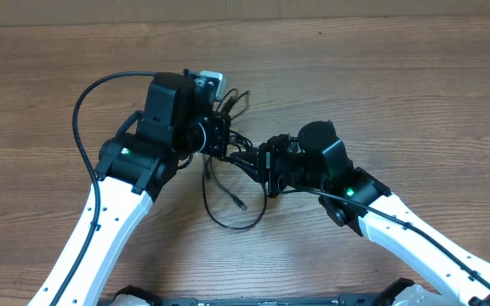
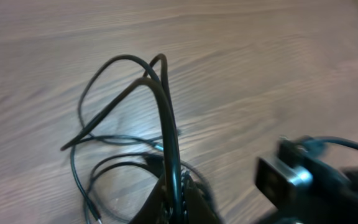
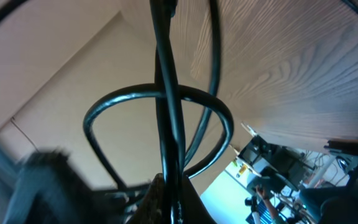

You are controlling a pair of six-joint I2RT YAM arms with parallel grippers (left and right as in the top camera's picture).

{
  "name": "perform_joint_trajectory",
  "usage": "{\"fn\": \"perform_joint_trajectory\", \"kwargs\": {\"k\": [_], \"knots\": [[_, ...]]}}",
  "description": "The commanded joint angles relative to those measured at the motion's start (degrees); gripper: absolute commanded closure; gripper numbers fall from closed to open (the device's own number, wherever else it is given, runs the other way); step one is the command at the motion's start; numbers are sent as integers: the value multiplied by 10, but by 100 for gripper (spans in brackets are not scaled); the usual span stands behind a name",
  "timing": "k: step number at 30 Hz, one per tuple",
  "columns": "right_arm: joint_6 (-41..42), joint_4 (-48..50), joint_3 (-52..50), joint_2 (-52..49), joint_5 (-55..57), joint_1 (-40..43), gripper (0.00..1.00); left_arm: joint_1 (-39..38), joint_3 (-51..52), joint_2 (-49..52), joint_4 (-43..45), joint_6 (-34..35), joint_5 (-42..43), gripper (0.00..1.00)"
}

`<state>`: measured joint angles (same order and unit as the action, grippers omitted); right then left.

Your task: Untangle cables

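The cables point(image 1: 238, 155) are a tangle of thin black cords in mid-table, held slack between both grippers. One loop point(image 1: 228, 223) droops toward the front edge, with a small plug end point(image 1: 242, 205) inside it. My left gripper point(image 1: 221, 136) is shut on a cord; in the left wrist view its jaws point(image 2: 178, 200) pinch a strand that rises into a bent loop point(image 2: 157, 68). My right gripper point(image 1: 268, 163) is shut on the cables from the right. In the right wrist view, its jaws point(image 3: 169, 202) clamp a strand point(image 3: 166, 93) crossing a round loop point(image 3: 104, 106).
The wooden table point(image 1: 381, 76) stretches to all sides. The left arm's own thick black wire point(image 1: 82, 115) arcs out to the left. The two wrists stand close together, and the right wrist's body point(image 2: 291, 180) shows in the left wrist view.
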<state>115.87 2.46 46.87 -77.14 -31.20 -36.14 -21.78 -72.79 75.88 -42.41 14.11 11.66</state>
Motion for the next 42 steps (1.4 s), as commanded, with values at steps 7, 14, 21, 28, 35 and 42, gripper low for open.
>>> {"fn": "perform_joint_trajectory", "kwargs": {"k": [7, 14, 21, 28, 35, 42], "knots": [[-20, 89, 3, 5, -26, -1, 96, -3, -8, -6, -28, 106, -125, 96], [-22, 114, 3, 5, -44, -1, 96, -3, -8, -5, -28, 120, -137, 96], [-150, 214, 3, 5, -73, -1, 96, 28, -8, -5, -42, 254, -137, 96], [-266, 215, 3, 5, -126, -2, 96, 74, -8, -5, -44, 271, -136, 96], [-279, 261, 3, 5, -135, -12, 96, 80, -8, -5, -39, 298, -129, 96], [-279, 196, 3, 5, -138, -13, 96, 90, -8, -5, -58, 359, -241, 96]]}}
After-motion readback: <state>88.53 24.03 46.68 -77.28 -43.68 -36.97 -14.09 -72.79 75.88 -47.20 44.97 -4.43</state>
